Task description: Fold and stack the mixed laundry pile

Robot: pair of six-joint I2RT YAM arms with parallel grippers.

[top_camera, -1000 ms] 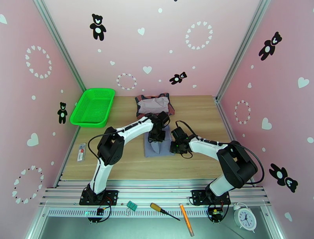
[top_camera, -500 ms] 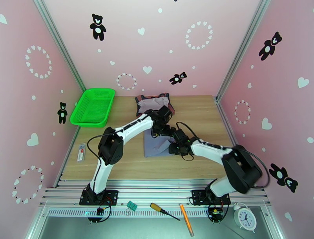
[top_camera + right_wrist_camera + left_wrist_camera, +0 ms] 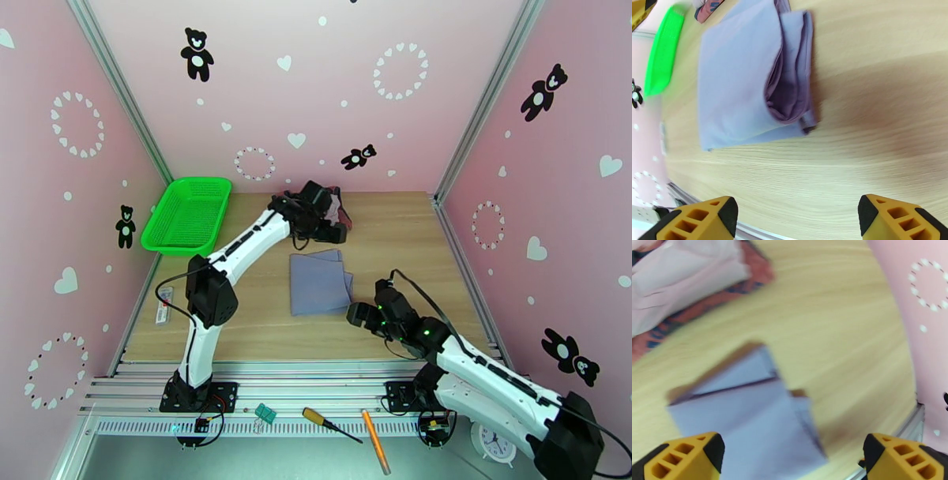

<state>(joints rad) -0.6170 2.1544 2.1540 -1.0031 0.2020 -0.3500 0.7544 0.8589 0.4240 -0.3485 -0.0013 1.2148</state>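
Note:
A blue-grey piece (image 3: pixel 318 282) lies folded flat in the middle of the table, with nothing touching it. At the back, the rest of the laundry pile, a rust-red top (image 3: pixel 341 207) under a pale shirt (image 3: pixel 683 271), is partly hidden by my left arm. My left gripper (image 3: pixel 336 230) hovers open just in front of that pile, and its wrist view looks down on the blue-grey piece (image 3: pixel 750 413) between wide yellow fingertips (image 3: pixel 683 455). My right gripper (image 3: pixel 357 314) is open near the folded piece's near right corner (image 3: pixel 738 79), with nothing between its fingers.
A green mesh basket (image 3: pixel 188 215) stands at the back left. A small white item (image 3: pixel 163 305) lies by the table's left edge. A screwdriver (image 3: pixel 332 424), an orange pen (image 3: pixel 375 440) and a clock (image 3: pixel 494 438) rest on the front rail.
Both grippers opened and let go of the blue-grey piece. The left arm swung back toward the pile at the rear. The right arm drew back toward the near right.

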